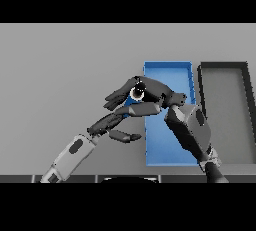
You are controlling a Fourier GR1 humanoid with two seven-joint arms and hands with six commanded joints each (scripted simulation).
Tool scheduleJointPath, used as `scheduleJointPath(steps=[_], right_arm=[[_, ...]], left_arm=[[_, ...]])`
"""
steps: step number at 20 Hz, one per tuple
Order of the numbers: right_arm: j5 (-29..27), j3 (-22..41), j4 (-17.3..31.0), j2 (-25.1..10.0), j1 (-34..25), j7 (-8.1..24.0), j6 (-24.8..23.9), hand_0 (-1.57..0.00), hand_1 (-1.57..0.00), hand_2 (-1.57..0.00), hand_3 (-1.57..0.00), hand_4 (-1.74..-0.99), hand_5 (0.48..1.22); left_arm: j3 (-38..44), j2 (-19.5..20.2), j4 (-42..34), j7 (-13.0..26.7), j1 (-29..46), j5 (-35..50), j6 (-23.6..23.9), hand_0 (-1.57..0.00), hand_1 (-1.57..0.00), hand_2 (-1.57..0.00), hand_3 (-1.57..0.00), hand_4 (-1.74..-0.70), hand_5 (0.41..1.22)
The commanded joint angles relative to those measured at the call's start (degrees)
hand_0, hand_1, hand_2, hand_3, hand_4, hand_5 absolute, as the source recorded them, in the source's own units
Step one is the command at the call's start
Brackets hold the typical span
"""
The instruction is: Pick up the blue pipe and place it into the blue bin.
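The right hand (150, 92) hangs at the blue bin's (170, 70) left edge, seemingly clenched on the mostly hidden blue pipe (132, 101); next, release it inside, I'd say.

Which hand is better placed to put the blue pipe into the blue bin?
Right. The right hand is over the blue bin at its left edge, fingers apparently curled round the blue pipe. The left hand is open beside the bin.

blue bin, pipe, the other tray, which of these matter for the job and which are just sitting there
For the job:
- blue bin
- right hand, over the bin's left rim, curled on the partly visible blue pipe

Just there:
- dark grey bin, right of the blue one
- left hand, idle
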Motion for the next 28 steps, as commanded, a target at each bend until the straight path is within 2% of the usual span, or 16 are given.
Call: scheduleJointPath(steps=[1,3,4,7,9,10,11,13,16,18,19,20,22,24,28], right_arm=[[-2.43,-1.78,0.67,-0.81,-2.78,-0.13,-1.42,-1.57,-1.57,-1.57,-1.57,-1.707,1.141],[-2.27,-5.15,2.94,-3.79,-7.6,-2.63,-1.57,-1.57,-1.57,-1.57,-1.57,-1.72,1.127],[-1.58,-6.34,4.02,-4.62,-9.35,-3.1,-3.23,-1.57,-1.57,-1.57,-1.57,-1.724,1.117],[2.89,-10.07,10.95,-7.9,-14.92,-4.76,-6.28,-1.57,-1.57,-1.57,-1.57,-1.732,1.117],[5.63,-12.02,16.1,-9.32,-15.26,-4.96,-7.26,-1.57,-1.57,-1.57,-1.57,-1.735,1.131],[7.38,-12.83,19.05,-10.62,-14.82,-5.09,-6.23,-1.57,-1.57,-1.57,-1.57,-1.736,1.135],[8.68,-13.51,20.97,-11.35,-14.09,-5.13,-5.94,-1.57,-1.57,-1.57,-1.57,-1.737,1.135],[10.18,-14.78,23.42,-11.97,-10.48,-4.04,-6.81,-1.57,-1.57,-1.57,-1.57,-1.739,1.124],[12.78,-15.05,24.51,-11.64,-4.2,-3.52,-7.48,-1.57,-1.57,-1.57,-1.57,-1.74,1.121],[14.63,-14.14,22.41,-11.57,0.85,-1.16,-8.9,-1.57,-1.57,-1.57,-1.57,-1.74,1.121],[15.67,-14.11,23.53,-10.99,2.23,-0.79,-9.52,-1.57,-1.57,-1.57,-1.57,-1.74,1.12],[15.68,-13.98,23.23,-10.62,4.31,0.68,-10.34,-1.57,-1.57,-1.57,-1.57,-1.741,1.12],[14.68,-11.48,24.41,-11.57,7.75,0.68,-12.28,-1.57,-1.57,-1.57,-1.57,-1.741,1.12],[12.3,-6.43,25.05,-14.41,11.06,0.68,-14.85,-1.57,-1.57,-1.57,-1.57,-1.741,1.122],[8.4,2.23,25.52,-19.54,15.74,0.68,-17.41,-1.57,-1.57,-1.57,-1.57,-1.591,1.114]], left_arm=[[-0.28,-0.53,-0.15,0.33,-0.07,-0.12,0.22,0.0,0.0,0.0,0.0,-0.92,0.503],[0.02,0.6,-1.46,-0.74,0.52,0.13,0.03,0.0,0.0,0.0,0.0,-0.91,0.502],[0.0,0.95,-1.34,-0.93,0.69,-0.06,-0.07,0.0,0.0,0.0,0.0,-0.91,0.502],[-0.15,1.45,-2.06,-1.53,1.69,0.48,-0.67,0.0,0.0,0.0,0.0,-0.91,0.492],[0.24,2.25,-2.72,-1.75,2.21,1.05,-1.05,0.0,0.0,0.0,0.0,-0.91,0.491],[-0.42,1.75,-3.39,-2.02,2.67,0.61,-0.68,0.0,0.0,0.0,0.0,-0.91,0.49],[-0.06,1.19,-2.78,-0.5,1.43,0.77,-0.55,0.0,0.0,0.0,0.0,-0.91,0.487],[0.83,1.66,-2.47,0.03,1.05,1.8,-1.07,0.0,0.0,0.0,0.0,-0.91,0.489],[0.74,1.27,-1.54,-0.3,0.88,0.84,-0.4,0.0,0.0,0.0,0.0,-0.89,0.487],[0.64,1.61,-2.0,-0.77,1.73,1.09,-0.63,0.0,0.0,0.0,0.0,-0.89,0.478],[0.54,1.23,-2.05,-0.05,1.52,1.28,-0.64,0.0,0.0,0.0,0.0,-0.89,0.474],[0.92,1.62,-2.2,-0.17,1.38,1.57,-0.78,0.0,0.0,0.0,0.0,-0.89,0.473],[0.38,1.0,-2.43,-0.31,1.41,1.21,-0.51,0.0,0.0,0.0,0.0,-0.89,0.466],[0.54,1.04,-2.61,-0.32,1.31,1.02,-0.1,0.0,0.0,0.0,0.0,-0.88,0.463],[0.37,0.68,-2.38,0.51,1.59,1.0,0.14,0.0,0.0,0.0,0.0,-0.88,0.46]])
